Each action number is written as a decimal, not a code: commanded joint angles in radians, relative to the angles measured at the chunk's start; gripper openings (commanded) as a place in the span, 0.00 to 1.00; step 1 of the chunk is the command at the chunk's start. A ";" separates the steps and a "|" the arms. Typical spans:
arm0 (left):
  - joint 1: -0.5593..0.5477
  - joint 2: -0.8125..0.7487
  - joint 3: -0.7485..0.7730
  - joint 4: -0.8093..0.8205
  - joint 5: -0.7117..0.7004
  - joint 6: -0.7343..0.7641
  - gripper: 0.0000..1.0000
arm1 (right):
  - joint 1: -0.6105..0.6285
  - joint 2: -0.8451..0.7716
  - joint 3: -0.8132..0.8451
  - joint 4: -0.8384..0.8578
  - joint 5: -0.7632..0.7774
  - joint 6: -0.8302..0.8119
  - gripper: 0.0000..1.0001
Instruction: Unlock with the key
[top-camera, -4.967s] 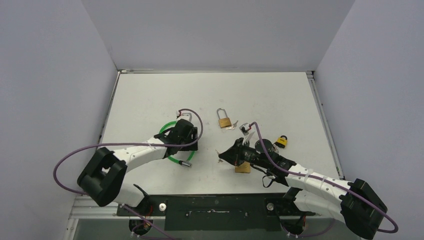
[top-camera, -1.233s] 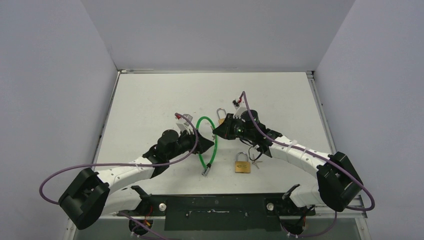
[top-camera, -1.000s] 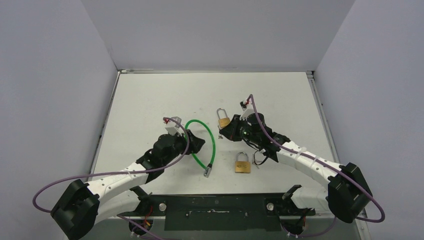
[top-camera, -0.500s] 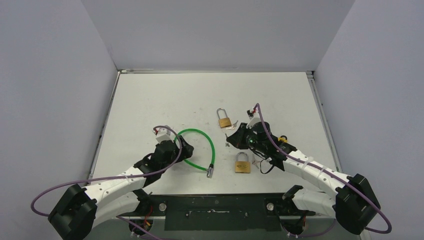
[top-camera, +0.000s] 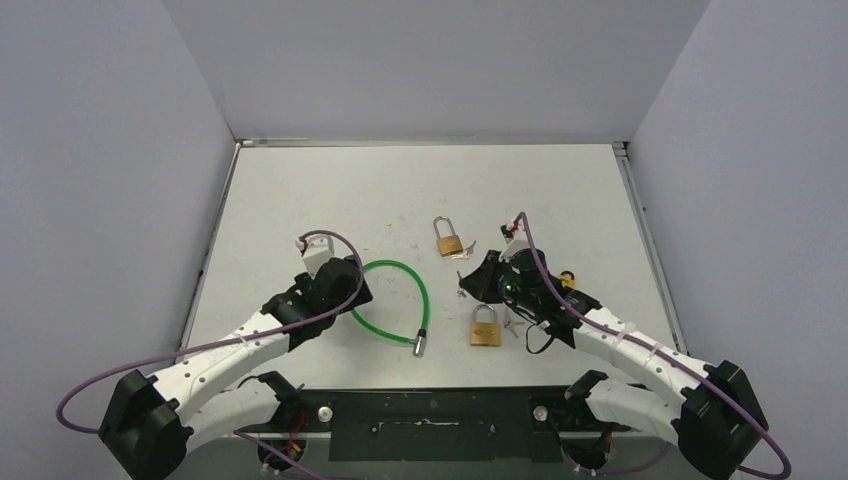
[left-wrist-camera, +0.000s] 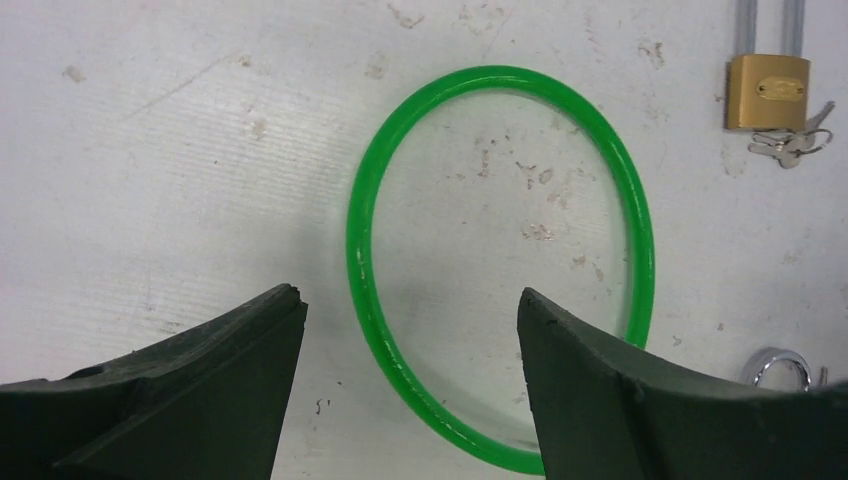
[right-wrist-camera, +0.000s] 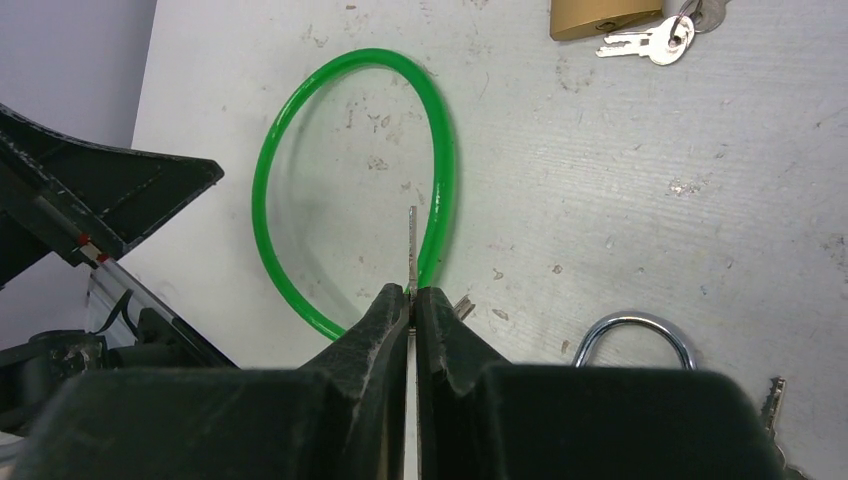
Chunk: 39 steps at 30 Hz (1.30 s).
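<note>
From above, the left gripper (top-camera: 345, 283) sat at 9 o'clock of the green cable lock (top-camera: 426, 290), the right gripper (top-camera: 466, 281) at its 3 o'clock, and a brass padlock (top-camera: 484, 331) at that gripper's 5 o'clock. The left wrist view showed its jaws spread and empty above the loop. In the right wrist view the jaws pinched the key (right-wrist-camera: 412, 240), blade pointing to 12 o'clock; held so narrowly, it could twist or slip when pushed into a keyway.

- A white table (top-camera: 330, 190), its top scuffed and flecked with small dark marks.
- A plain pale lavender back wall (top-camera: 430, 60), left wall (top-camera: 90, 200) and right wall (top-camera: 750, 200) close it in on three sides.
- A black base plate (top-camera: 430, 428) runs along the near edge.
- Soft, even light.
</note>
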<state>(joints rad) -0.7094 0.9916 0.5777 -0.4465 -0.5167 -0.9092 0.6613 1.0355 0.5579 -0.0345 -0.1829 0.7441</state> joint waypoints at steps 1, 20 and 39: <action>-0.013 -0.003 0.099 -0.009 0.063 0.126 0.74 | -0.006 -0.033 -0.004 0.001 0.029 -0.013 0.00; -0.272 0.561 0.407 0.084 0.185 0.209 0.69 | -0.045 -0.054 -0.093 -0.016 0.069 -0.008 0.00; -0.289 0.793 0.549 -0.066 0.245 0.161 0.42 | -0.066 -0.112 -0.118 -0.066 0.088 -0.040 0.00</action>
<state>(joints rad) -0.9977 1.7611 1.0645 -0.4576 -0.2874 -0.7387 0.6048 0.9569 0.4519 -0.1173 -0.1112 0.7151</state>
